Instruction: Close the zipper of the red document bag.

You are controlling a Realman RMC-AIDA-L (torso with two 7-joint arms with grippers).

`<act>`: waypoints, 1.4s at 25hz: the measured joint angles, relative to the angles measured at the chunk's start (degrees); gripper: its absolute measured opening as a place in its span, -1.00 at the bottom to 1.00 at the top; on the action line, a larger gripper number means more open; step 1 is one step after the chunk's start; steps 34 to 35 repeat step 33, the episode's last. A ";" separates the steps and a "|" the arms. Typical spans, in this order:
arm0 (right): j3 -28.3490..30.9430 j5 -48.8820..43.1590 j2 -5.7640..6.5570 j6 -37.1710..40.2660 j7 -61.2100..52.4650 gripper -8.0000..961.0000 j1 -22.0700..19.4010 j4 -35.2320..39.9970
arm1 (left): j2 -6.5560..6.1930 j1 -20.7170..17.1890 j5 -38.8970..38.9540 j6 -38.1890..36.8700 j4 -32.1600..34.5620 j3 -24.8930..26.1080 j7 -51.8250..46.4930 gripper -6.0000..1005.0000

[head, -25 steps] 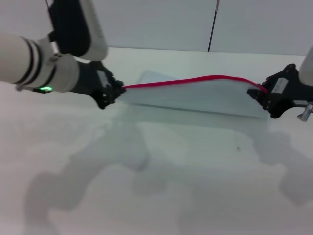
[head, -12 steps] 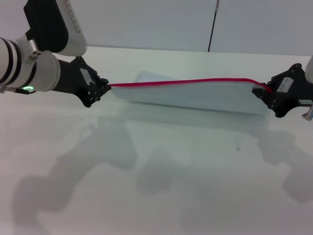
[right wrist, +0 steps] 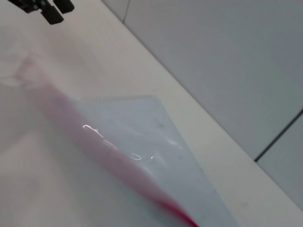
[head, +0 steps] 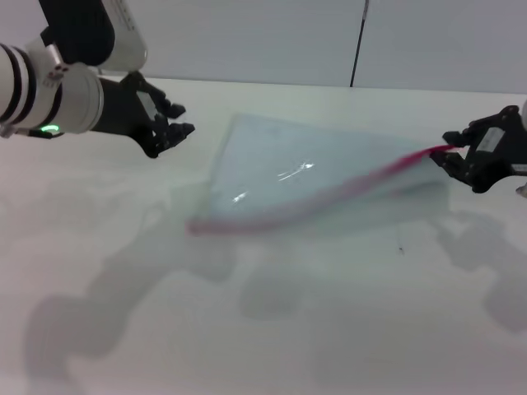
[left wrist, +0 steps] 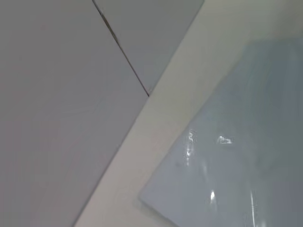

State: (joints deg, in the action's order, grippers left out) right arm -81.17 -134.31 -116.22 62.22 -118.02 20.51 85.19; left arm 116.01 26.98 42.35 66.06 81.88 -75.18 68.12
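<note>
We see the left gripper (head: 167, 125) spread, empty; the right gripper (head: 458, 156) is letting go of the zipper (head: 329, 197) end of the red document bag (head: 280, 177); only the head view shows both.

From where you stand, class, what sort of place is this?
Probably a robot lab or test bench, not an office: a bare white table against plain grey wall panels, two robot arms, and only the red document bag. The left tool is open; the right tool is letting go of the zipper.

Lab: bare white table (head: 272, 329), panelled wall (head: 263, 37)
</note>
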 joint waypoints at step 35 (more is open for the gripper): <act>-21.35 25.70 0.21 -74.58 -11.40 0.52 -12.29 -9.74 | 0.56 -17.04 101.14 -23.33 -18.10 -6.20 61.19 0.17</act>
